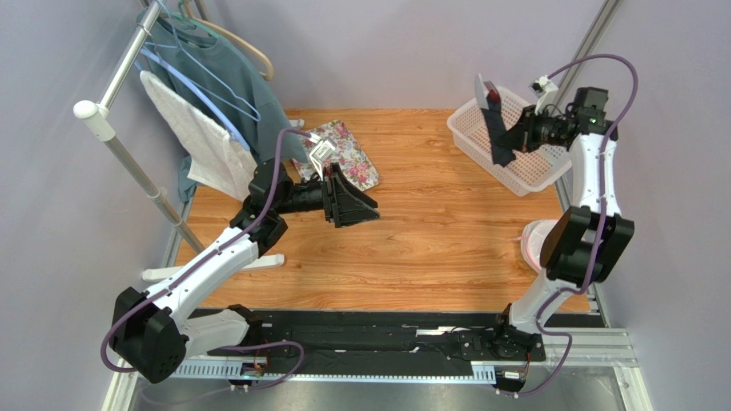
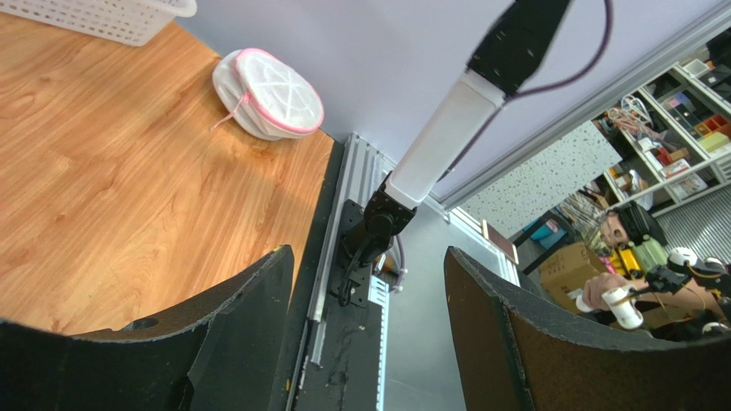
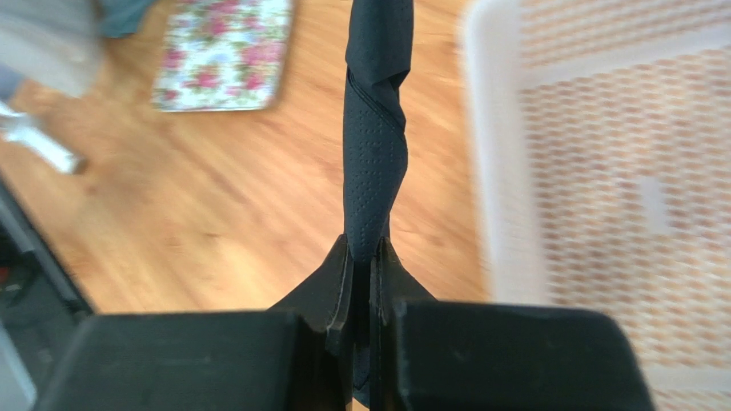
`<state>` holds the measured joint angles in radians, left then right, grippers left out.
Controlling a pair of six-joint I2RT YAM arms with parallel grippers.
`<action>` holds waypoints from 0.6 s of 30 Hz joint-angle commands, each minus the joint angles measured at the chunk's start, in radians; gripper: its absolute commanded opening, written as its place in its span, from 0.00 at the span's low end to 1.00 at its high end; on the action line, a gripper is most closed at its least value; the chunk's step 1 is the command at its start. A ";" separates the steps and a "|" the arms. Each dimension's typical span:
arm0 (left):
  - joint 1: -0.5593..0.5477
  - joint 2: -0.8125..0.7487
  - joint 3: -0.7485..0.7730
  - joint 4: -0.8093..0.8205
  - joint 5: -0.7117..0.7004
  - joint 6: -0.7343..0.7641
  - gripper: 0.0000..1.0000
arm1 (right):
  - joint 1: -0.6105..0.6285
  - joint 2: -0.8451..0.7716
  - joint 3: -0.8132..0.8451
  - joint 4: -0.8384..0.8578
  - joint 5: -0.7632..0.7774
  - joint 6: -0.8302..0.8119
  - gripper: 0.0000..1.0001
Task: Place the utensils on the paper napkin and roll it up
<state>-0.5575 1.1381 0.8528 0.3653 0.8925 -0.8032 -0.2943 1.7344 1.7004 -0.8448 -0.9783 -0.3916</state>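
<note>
The black paper napkin (image 1: 496, 128) hangs twisted in the air at the near-left corner of the white basket (image 1: 515, 141). My right gripper (image 1: 517, 135) is shut on its lower end; the right wrist view shows the fingertips (image 3: 339, 274) pinching the twisted napkin (image 3: 375, 145). My left gripper (image 1: 352, 201) is open and empty above the wooden table, just in front of the floral tray (image 1: 350, 152); its wrist view shows the gripper (image 2: 369, 265) with jaws wide apart and nothing between them. The purple fork and the grey knife stick out of the napkin's upper end.
A clothes rack (image 1: 120, 77) with hangers, a teal shirt (image 1: 232, 68) and a white towel (image 1: 202, 137) stands at the back left. A white mesh pouch with pink trim (image 1: 532, 241) lies at the table's right edge beside the right arm, also in the left wrist view (image 2: 266, 94).
</note>
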 commanded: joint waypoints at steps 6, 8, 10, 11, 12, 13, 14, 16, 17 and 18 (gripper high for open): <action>-0.004 -0.037 -0.035 0.004 0.000 0.035 0.73 | -0.103 0.280 0.353 -0.171 0.160 -0.411 0.00; -0.004 -0.037 -0.037 0.003 -0.004 0.032 0.72 | -0.108 0.321 0.366 -0.142 0.197 -0.414 0.00; -0.004 -0.040 -0.040 0.003 -0.006 0.030 0.72 | -0.108 0.359 0.387 -0.134 0.214 -0.423 0.00; -0.004 -0.040 -0.041 0.001 -0.007 0.027 0.72 | -0.108 0.370 0.390 -0.125 0.220 -0.431 0.00; -0.004 -0.041 -0.043 0.001 -0.009 0.029 0.72 | -0.106 0.379 0.393 -0.120 0.234 -0.435 0.00; -0.004 -0.041 -0.043 0.000 -0.009 0.029 0.72 | -0.106 0.389 0.400 -0.111 0.242 -0.440 0.00; -0.005 -0.043 -0.044 -0.003 -0.012 0.029 0.72 | -0.106 0.411 0.403 -0.111 0.247 -0.444 0.00; -0.004 -0.041 -0.047 -0.008 -0.024 0.027 0.72 | -0.101 0.431 0.401 -0.112 0.270 -0.458 0.00; -0.004 -0.041 -0.047 -0.008 -0.029 0.027 0.72 | -0.098 0.444 0.395 -0.111 0.277 -0.463 0.00; -0.004 -0.040 -0.050 -0.009 -0.033 0.027 0.72 | -0.094 0.450 0.386 -0.112 0.286 -0.472 0.00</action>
<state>-0.5579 1.1221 0.8101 0.3511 0.8780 -0.7933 -0.4000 2.1658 2.0487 -0.9878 -0.7193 -0.7979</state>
